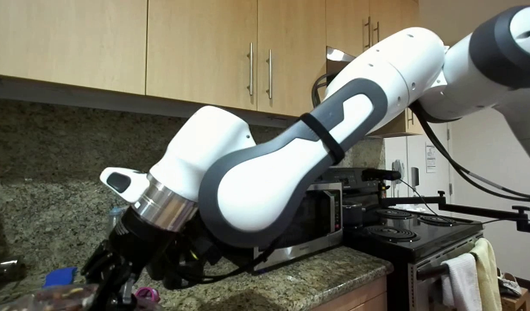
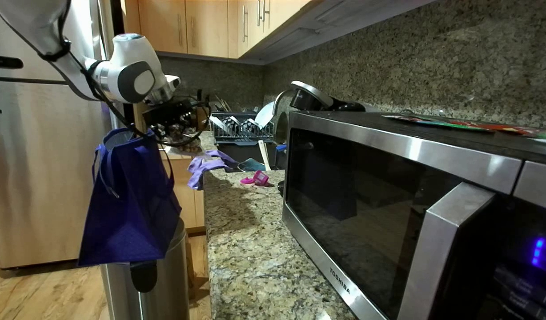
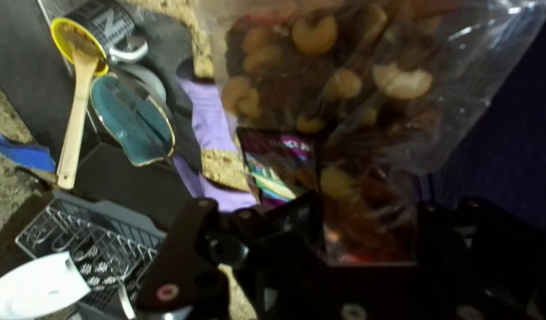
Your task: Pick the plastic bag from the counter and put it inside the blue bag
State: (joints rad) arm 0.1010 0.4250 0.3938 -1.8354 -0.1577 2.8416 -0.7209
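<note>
The plastic bag (image 3: pixel 344 89) is clear, with nuts and dried fruit inside and a purple label. It fills the upper middle of the wrist view. My gripper (image 3: pixel 368 222) is shut on one end of it. In the exterior views the plastic bag (image 2: pixel 182 138) (image 1: pixel 45 298) shows at the gripper (image 2: pixel 168 115) (image 1: pixel 111 287), held in the air. The open blue bag (image 2: pixel 130 204) is upright beside the counter edge, its opening close to and below the gripper. It also shows as dark blue fabric (image 3: pixel 499 129) at the right of the wrist view. Its inside is hidden.
The counter (image 2: pixel 250 249) runs beside the microwave (image 2: pixel 366 186). A pink cup (image 2: pixel 259 178) and purple gloves (image 2: pixel 206 166) lie on it. The sink with a teal dish (image 3: pixel 133 120) and a dish rack (image 3: pixel 90 249) stand beyond. A steel bin (image 2: pixel 166 284) stands by the blue bag.
</note>
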